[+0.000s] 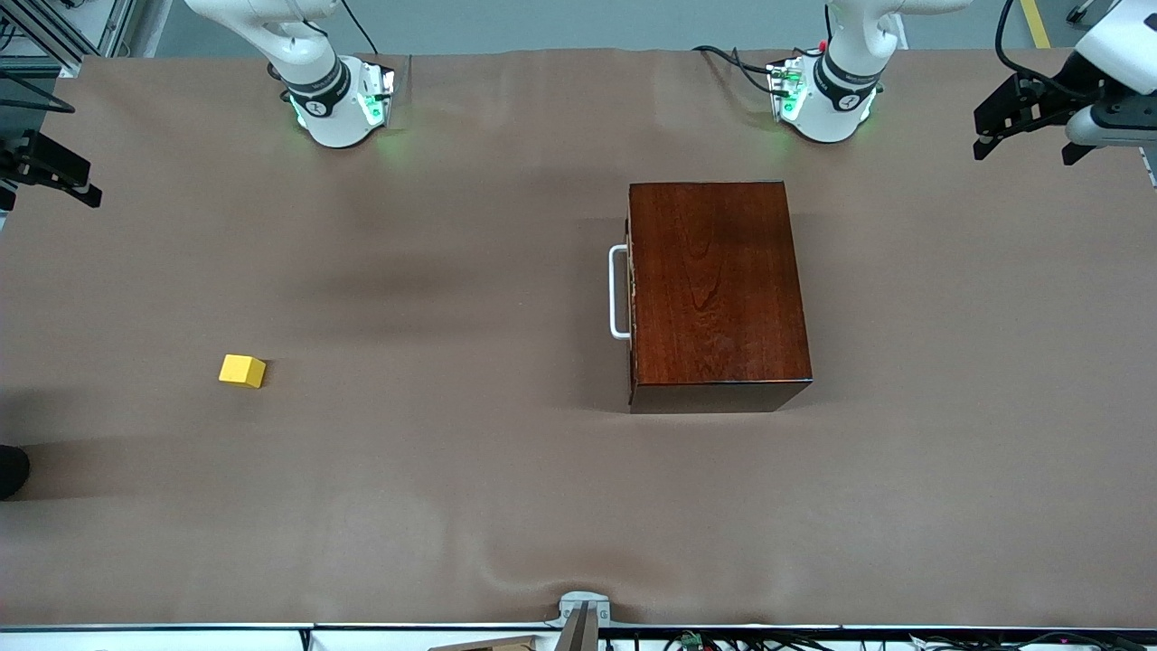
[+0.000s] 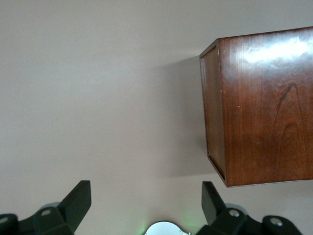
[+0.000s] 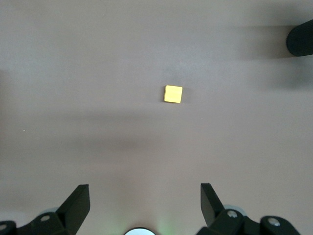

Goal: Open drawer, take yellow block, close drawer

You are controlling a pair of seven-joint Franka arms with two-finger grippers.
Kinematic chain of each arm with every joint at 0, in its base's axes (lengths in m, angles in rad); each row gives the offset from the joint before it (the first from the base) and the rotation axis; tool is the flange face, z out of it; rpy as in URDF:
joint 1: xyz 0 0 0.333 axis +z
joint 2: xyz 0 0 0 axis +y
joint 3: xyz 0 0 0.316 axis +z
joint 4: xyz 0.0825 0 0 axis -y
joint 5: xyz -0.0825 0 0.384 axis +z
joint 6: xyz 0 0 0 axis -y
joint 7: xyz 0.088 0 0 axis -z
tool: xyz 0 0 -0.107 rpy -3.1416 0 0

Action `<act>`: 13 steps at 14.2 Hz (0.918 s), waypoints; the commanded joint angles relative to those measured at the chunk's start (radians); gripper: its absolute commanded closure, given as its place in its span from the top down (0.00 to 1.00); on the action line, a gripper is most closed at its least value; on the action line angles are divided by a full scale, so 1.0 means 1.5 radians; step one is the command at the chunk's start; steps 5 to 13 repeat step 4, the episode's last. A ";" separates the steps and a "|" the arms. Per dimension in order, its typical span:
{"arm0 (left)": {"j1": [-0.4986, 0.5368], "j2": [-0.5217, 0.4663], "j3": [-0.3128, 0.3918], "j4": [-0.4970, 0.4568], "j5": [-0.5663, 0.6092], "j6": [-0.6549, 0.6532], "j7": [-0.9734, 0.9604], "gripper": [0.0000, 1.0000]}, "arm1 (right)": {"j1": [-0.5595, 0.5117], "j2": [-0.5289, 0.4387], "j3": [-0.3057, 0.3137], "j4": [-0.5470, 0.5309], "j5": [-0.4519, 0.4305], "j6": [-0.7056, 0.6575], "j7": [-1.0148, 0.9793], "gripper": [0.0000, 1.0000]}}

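Both arms are parked up high, pulled out to their own ends. Left gripper (image 1: 1026,122) and right gripper (image 1: 54,172) hang with fingers spread wide.

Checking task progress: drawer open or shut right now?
Shut. The drawer's white handle sits close against the dark wooden box, with no light-wood tray showing. The yellow block lies out on the table.

Drawer (image 1: 633,291) shut; yellow block (image 1: 242,371) outside.
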 commanded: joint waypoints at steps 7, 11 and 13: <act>0.008 0.023 -0.002 0.040 -0.013 0.000 0.004 1.00 | 0.001 -0.017 0.001 -0.016 -0.006 0.006 -0.006 1.00; 0.008 0.023 -0.002 0.040 -0.013 0.000 0.004 1.00 | 0.001 -0.017 0.001 -0.016 -0.006 0.006 -0.006 1.00; 0.008 0.023 -0.002 0.040 -0.013 0.000 0.004 1.00 | 0.001 -0.017 0.001 -0.016 -0.006 0.006 -0.006 1.00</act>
